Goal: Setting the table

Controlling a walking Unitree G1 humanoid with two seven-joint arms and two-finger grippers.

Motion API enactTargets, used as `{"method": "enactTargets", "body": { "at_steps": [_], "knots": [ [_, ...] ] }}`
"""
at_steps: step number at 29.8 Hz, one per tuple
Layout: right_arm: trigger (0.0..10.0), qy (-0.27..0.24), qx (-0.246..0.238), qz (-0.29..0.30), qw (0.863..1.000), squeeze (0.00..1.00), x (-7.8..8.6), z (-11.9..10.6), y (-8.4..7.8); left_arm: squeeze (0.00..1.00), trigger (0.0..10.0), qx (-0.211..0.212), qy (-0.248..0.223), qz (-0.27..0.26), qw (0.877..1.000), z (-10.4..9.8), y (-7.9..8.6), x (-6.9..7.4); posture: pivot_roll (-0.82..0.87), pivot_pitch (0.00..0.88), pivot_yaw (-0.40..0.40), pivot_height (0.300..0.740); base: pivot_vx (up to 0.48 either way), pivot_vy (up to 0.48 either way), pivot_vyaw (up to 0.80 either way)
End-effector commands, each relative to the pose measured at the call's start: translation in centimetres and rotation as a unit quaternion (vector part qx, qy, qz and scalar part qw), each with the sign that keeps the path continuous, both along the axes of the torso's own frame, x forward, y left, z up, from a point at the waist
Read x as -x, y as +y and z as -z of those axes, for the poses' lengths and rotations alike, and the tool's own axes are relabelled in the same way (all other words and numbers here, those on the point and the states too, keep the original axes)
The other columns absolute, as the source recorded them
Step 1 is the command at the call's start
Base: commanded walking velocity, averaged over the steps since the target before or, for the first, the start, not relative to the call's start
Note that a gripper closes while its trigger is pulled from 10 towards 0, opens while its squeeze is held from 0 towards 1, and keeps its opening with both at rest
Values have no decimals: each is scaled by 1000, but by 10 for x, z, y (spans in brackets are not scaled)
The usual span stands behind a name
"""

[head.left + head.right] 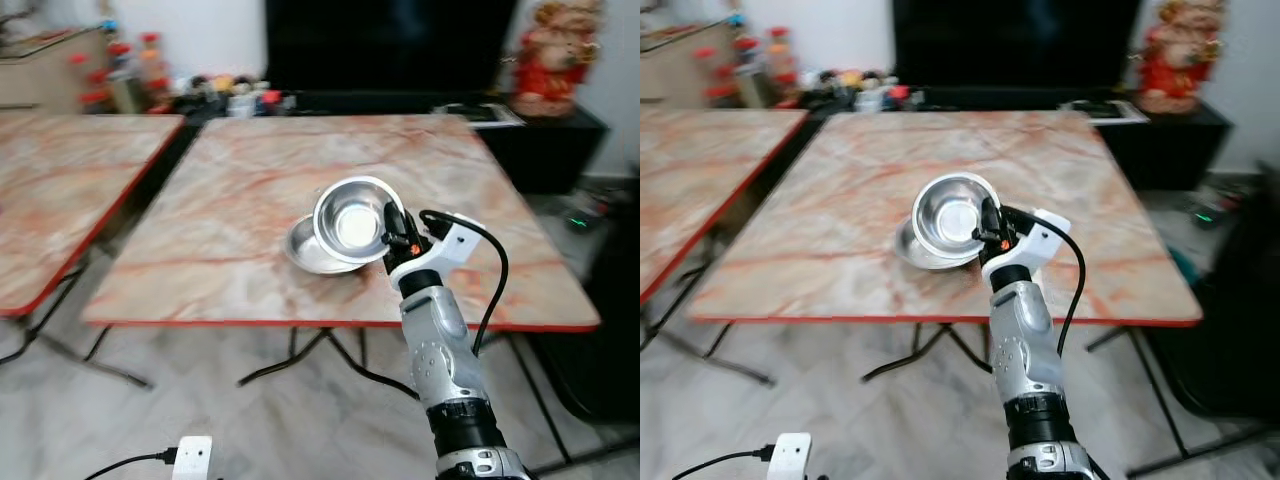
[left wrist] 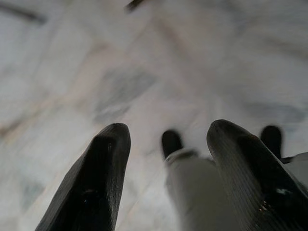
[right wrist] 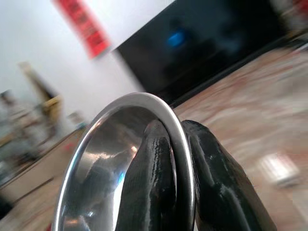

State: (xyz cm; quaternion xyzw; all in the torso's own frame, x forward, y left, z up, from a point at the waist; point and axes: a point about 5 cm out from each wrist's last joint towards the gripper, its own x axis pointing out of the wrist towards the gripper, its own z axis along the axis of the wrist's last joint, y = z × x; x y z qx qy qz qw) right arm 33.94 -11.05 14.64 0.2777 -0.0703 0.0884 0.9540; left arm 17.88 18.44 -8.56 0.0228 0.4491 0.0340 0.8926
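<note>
My right gripper (image 1: 391,228) is shut on the rim of a steel bowl (image 1: 350,222), holding it tilted above the marble table (image 1: 230,200) near its front edge. In the right wrist view the bowl's rim (image 3: 139,103) runs between the two black fingers (image 3: 151,178). A second steel bowl (image 1: 308,250) lies flat on the table just under and behind the held one. My left gripper (image 2: 166,163) hangs open over the pale floor, with nothing between its fingers.
A second marble table (image 1: 50,190) stands to the left across a narrow gap. A dark TV unit (image 1: 390,50) with bottles and clutter runs along the back. A red figurine (image 1: 555,60) sits back right. A white part of my left arm shows above the floor.
</note>
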Motion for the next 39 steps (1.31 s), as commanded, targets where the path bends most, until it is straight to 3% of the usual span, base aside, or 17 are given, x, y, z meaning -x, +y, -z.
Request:
{"method": "enactTargets", "body": {
  "at_steps": [1, 8, 10, 16, 28, 39],
  "knots": [
    [10000, -10, -4, -10, 1000, 0, 0, -6, 9, 0, 10000, -2, 4, -1, 1000, 2, 2, 4, -2, 0, -2, 736, 337, 0, 0],
    [10000, -12, -1, -12, 1000, 0, 0, -6, 9, 0, 10000, -3, 4, -2, 1000, 2, 2, 4, -2, 0, -2, 736, 334, 0, 0],
    [10000, -29, 26, -21, 999, 0, 1, -9, 12, 0, 10000, -3, 4, -3, 1000, 1, 3, 4, -1, 0, -3, 736, 336, 0, 706],
    [10000, -26, 16, -24, 999, 0, 2, -8, 14, 0, 10000, -3, 4, -3, 1000, 1, 3, 4, 0, 0, -2, 736, 326, 0, 359],
    [10000, -20, 26, -27, 999, 0, 6, -4, 15, 0, 10000, -2, -1, -8, 1000, 1, 4, 4, 1, 0, 4, 736, 0, 0, 0],
    [10000, 33, 26, 9, 999, 0, 11, 17, 9, 0, 10000, -11, 10, -2, 1000, 4, 12, 14, 4, 0, 28, 736, 0, 0, 0]
  ]
}}
